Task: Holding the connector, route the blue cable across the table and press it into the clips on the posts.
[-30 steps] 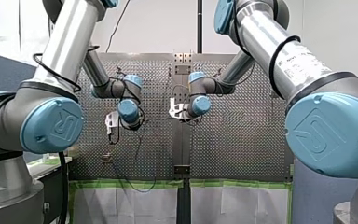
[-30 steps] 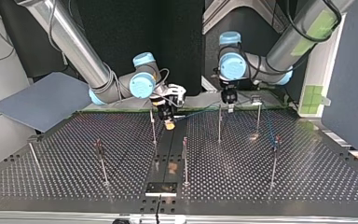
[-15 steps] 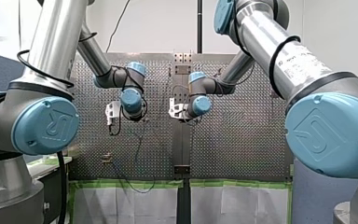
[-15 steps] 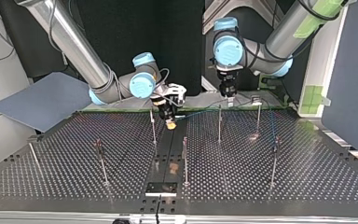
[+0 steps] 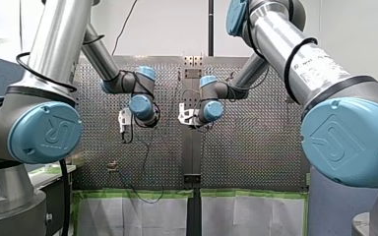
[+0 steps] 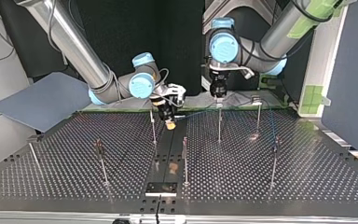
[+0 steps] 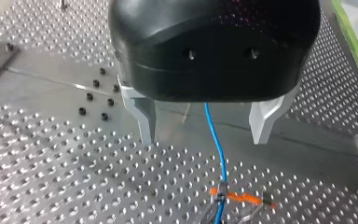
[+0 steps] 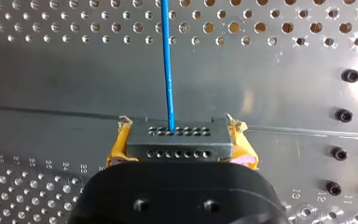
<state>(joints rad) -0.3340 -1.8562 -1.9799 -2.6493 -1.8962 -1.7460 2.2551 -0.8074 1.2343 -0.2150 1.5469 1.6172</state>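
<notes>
Perforated table [image 8: 51, 84], connector [image 8: 179, 135] clamped in right tool [image 8: 180, 148], blue cable [image 7: 221, 163] below wide-open left tool [image 7: 204, 135]

left gripper [image 7: 203, 137] spread wide; right gripper [image 8: 179, 144] clamped.

The connector [image 8: 177, 145] sits between the right gripper's [image 8: 181, 135] fingers over the counter's [image 6: 284, 186] middle strip, the cable [image 8: 168, 70] leading ahead. Just right of it in the top view, the left gripper [image 7: 204, 135] hangs above a post [image 6: 219, 125], the cable showing between its spread fingers.
</notes>
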